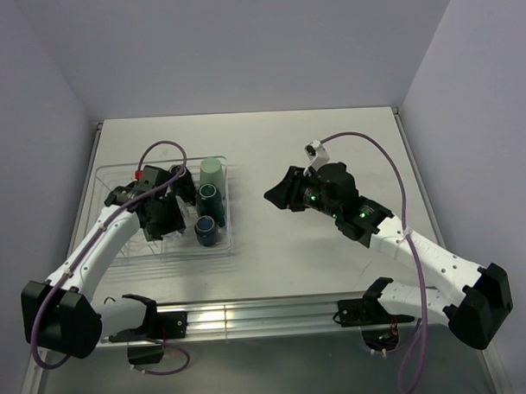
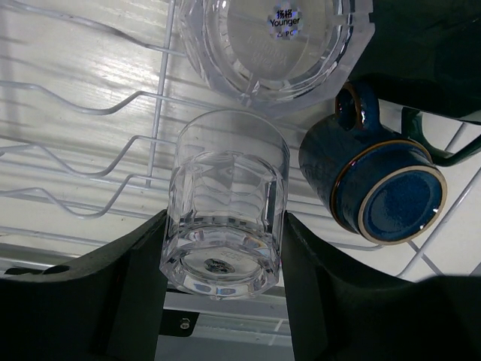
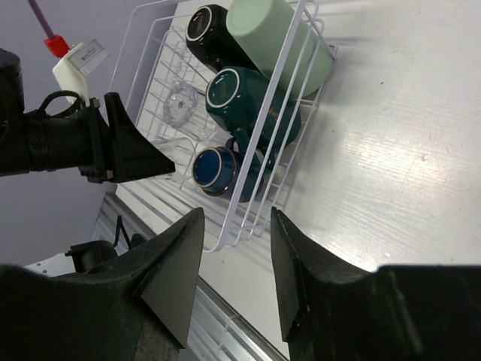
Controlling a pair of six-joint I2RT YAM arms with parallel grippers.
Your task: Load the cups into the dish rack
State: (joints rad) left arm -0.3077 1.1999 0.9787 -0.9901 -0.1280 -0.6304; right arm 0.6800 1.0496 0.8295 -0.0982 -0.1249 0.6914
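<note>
Six of six cups are at the rack (image 1: 115,176), which sits on the left half of the table (image 1: 334,246).

Right side of the rack, far end to near:
- mint tumbler (image 3: 282,41) with the black mug (image 3: 210,30) just beside it
- green mug (image 3: 252,101)
- blue mug (image 3: 218,167), nearest the arm bases

Middle of the rack has the two glasses. The first glass (image 2: 278,45) is the one with a sticker (image 2: 284,22) on its base. The second glass (image 2: 229,188) is just beside it, with the blue mug close on its other side.

My read is that five are loaded. The sixth is down in the rack but not let go. What's left is to release it and pull the arm clear.

Left claw (image 2: 224,233): closed down to glass width, one finger flat against each side of the second glass. It looks like a firm grasp. I can't tell whether the glass's weight is on the rack yet.

Right claw (image 3: 237,214): partly open with nothing between the fingers. It hangs over bare table to the right of the rack, well apart from it and pointed toward it.

Guess at the risk on release: the glass could tip or roll into the blue mug, since the gap there is small.
</note>
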